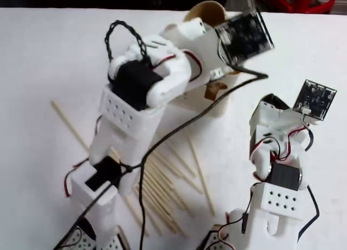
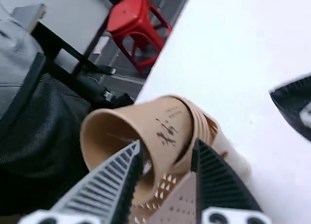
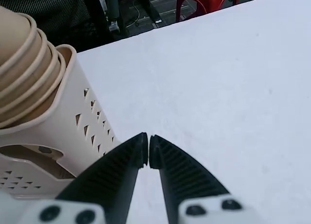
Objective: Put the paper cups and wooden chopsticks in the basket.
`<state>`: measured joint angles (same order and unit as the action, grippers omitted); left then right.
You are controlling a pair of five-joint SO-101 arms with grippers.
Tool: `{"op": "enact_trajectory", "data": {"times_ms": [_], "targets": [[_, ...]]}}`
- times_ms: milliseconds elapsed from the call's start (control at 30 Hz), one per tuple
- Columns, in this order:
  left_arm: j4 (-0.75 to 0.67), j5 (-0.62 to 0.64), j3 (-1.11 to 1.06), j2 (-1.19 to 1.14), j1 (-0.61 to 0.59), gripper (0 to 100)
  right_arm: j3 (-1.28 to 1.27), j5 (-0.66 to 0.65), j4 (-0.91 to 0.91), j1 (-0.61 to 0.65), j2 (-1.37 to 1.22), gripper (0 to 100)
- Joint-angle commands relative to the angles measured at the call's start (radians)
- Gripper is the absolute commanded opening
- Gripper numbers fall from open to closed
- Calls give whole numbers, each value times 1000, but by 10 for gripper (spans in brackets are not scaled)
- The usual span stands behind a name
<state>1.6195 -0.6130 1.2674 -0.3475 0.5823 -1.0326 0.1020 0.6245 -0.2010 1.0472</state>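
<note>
Nearest us, the chopsticks lie scattered on the table. We judge them light, stiff and prone to roll, so best pinched mid-length. Our right gripper hangs beside the basket, jaws pressed together on nothing. Farther off, the nested cups lie tipped in the basket, thin and crushable. The left gripper straddles the outermost cup's wall, jaws spread.
</note>
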Motion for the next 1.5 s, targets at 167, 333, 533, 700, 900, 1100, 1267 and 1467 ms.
{"op": "enact_trajectory", "data": {"times_ms": [167,333,533,700,900,1100,1267,1467], "targets": [[-190,107,51,-110,-44,173,8,-9,-21,1,13,18],[-198,107,52,-162,-38,173,8,-9,-21,1,13,18],[-295,109,43,-174,-36,173,8,-9,-21,1,13,18],[-322,103,41,-176,-1,177,8,-9,-21,1,13,18],[-308,101,43,-226,7,177,8,-9,-21,1,13,18],[-267,101,52,-205,-28,177,8,-9,-19,1,13,18],[-137,101,52,-139,-24,173,8,-9,-19,1,13,18],[-49,101,41,-140,-33,173,8,-9,-19,1,13,18]]}}
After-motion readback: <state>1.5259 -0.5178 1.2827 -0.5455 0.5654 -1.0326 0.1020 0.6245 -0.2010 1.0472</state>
